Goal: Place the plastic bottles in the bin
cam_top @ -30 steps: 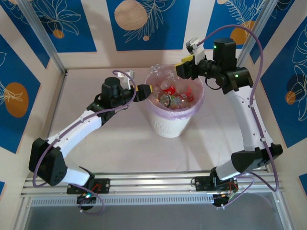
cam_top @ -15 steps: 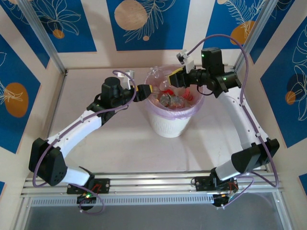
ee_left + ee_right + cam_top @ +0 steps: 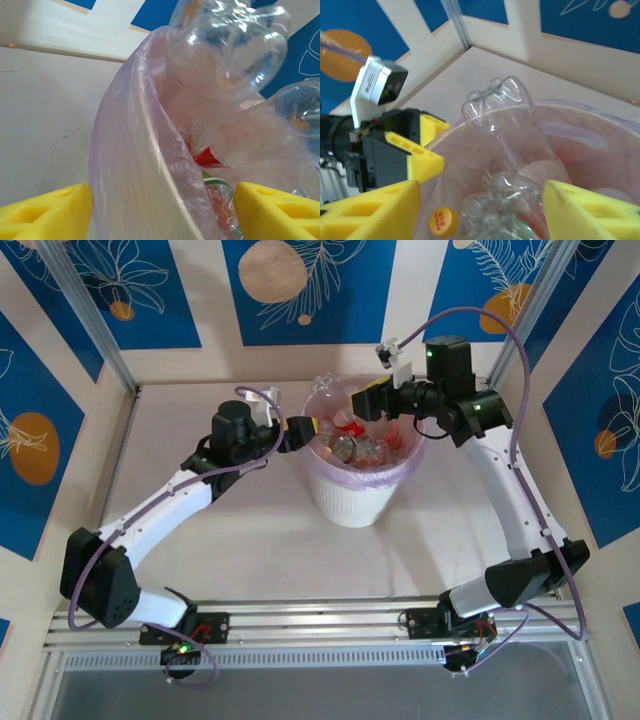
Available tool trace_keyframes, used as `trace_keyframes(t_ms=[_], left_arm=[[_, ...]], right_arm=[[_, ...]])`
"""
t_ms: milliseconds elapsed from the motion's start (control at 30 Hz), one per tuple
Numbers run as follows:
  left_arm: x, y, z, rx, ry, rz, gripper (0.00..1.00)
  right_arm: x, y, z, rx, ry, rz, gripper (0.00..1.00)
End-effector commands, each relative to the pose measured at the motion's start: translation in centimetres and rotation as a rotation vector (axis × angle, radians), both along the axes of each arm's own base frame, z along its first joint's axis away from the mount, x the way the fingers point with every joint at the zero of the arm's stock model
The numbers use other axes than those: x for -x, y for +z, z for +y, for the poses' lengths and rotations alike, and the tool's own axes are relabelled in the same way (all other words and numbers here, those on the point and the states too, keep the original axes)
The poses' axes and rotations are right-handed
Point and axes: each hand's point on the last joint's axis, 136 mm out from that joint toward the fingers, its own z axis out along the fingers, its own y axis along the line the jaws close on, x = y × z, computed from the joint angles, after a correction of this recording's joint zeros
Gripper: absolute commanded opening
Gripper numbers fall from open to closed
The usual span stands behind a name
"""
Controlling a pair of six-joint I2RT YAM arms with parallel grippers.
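The bin, white and ribbed with a pink liner, stands mid-table heaped with plastic bottles. One clear bottle pokes up at its back rim. My left gripper is open and straddles the bin's left rim, one finger outside and one inside, with the clear bottle above it. Over the bin's back half my right gripper hangs open. Clear bottles lie loose below its fingers, beside a yellow cap. The left gripper sits at the rim opposite.
Bare table surrounds the bin. Blue-and-cream walls close the back and sides, with metal posts at the rear corners. An aluminium rail runs along the near edge by the arm bases.
My right arm has swung left from the bin's right rear to above its contents, and its jaws have opened. The left arm has not moved.
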Motion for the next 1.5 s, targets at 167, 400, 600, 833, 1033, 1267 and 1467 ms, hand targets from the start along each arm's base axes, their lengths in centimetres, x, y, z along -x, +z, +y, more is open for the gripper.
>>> trace_keyframes(t_ms=[167,400,600,833,1033,1267,1467], left_arm=[[0.3,2.0,-0.1,-0.012,-0.016,-0.046,0.78],[0.4,4.5,0.4,-0.04,-0.014,-0.104,0.86],[0.6,6.5,0.6,-0.049,-0.021,-0.146,0.98],[1.6,8.5,4.6,-0.152,0.073,-0.215,1.0],[3.6,5.8,14.2,-0.372,0.336,-0.172,1.0],[3.6,-4.2,23.4,-0.661,0.664,-0.029,1.0],[2.4,-11.4,27.2,-0.861,0.808,0.005,1.0]], right_arm=[[0.0,1.8,-6.0,-0.042,-0.242,0.052,0.71],[0.5,-0.2,-12.7,-0.051,-0.454,0.104,0.71],[1.2,-4.1,-17.6,-0.078,-0.606,0.202,0.71],[2.3,-11.0,-21.6,0.034,-0.81,0.289,0.72],[2.7,-17.9,-23.5,0.072,-0.934,0.339,0.99],[1.9,-23.3,-23.9,0.078,-1.011,0.322,0.99],[0.2,-25.6,-23.6,0.1,-1.034,0.242,0.99]])
